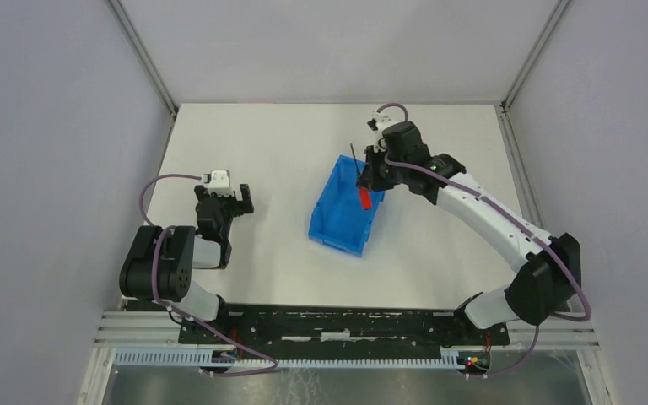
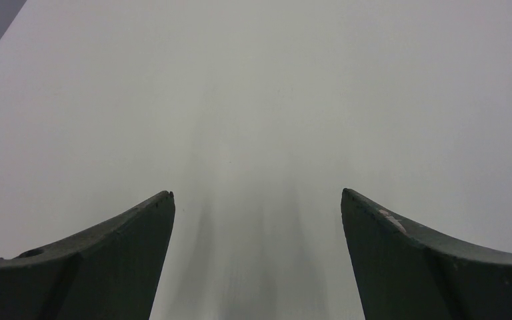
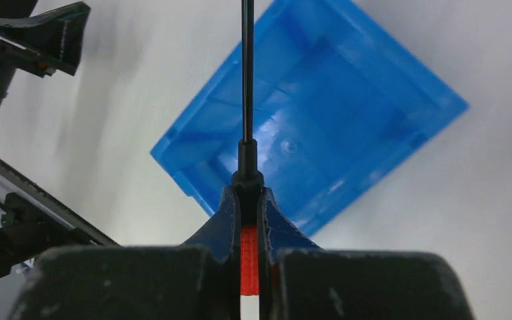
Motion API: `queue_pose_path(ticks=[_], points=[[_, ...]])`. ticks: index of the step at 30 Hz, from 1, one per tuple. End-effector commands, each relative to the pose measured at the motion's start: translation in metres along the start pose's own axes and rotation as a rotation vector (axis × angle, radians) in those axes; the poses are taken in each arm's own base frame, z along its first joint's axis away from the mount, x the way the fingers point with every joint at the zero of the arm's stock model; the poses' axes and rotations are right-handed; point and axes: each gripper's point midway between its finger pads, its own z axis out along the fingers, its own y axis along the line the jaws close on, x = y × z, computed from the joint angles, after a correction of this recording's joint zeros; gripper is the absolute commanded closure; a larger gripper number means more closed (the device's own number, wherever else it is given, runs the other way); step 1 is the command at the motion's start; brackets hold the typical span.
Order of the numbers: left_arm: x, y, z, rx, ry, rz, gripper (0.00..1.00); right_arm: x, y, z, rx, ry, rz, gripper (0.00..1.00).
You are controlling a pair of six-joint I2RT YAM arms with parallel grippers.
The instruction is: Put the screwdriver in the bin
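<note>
Screwdriver is pinched by its red handle in right gripper, bin directly below it. Left gripper is spread over table.

No readable text anywhere (no labels, brands or numbers).

In the right wrist view the screwdriver ran off the top edge, its tip out of sight, and all but a thin strip of its red handle was hidden between the fingers of the right end effector. Those fingers also covered part of the nearest edge of the bin. From above, the same end effector hid the bin's far right corner. In the left wrist view both fingers of the left end effector were cut off at the bottom edge, and the table between them looked blurred
</note>
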Motion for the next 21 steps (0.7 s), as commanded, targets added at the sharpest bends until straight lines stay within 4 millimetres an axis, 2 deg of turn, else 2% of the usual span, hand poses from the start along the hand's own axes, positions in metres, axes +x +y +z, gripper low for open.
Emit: queue_pose_path(ticks=[1, 5, 8, 10, 12, 16, 19, 21], points=[[-0.015, -0.001, 0.002, -0.002, -0.053, -0.034, 0.0, -0.007, 0.032, 0.03, -0.058, -0.048, 0.06, 1.0], [-0.015, -0.001, 0.002, -0.002, -0.054, -0.034, 0.0, 0.023, 0.034, 0.063, -0.053, 0.017, 0.073, 1.0], [-0.015, -0.001, 0.002, -0.002, -0.054, -0.034, 0.0, 0.045, 0.027, 0.083, -0.03, 0.063, 0.085, 1.0], [-0.015, -0.001, 0.002, -0.003, -0.054, -0.035, 0.0, 0.059, 0.018, 0.093, -0.002, 0.088, 0.098, 0.97], [-0.015, -0.001, 0.002, -0.003, -0.054, -0.035, 0.0, 0.068, 0.012, 0.1, 0.017, 0.101, 0.115, 0.87], [-0.015, -0.001, 0.002, -0.002, -0.054, -0.034, 0.0, 0.076, 0.012, 0.108, 0.014, 0.104, 0.139, 0.64], [-0.016, -0.001, 0.002, -0.002, -0.055, -0.034, 0.0, 0.068, 0.015, 0.109, 0.01, 0.098, 0.136, 0.57], [-0.015, -0.001, 0.002, -0.001, -0.054, -0.034, 0.0, 0.053, 0.017, 0.104, 0.015, 0.058, 0.13, 0.56]])
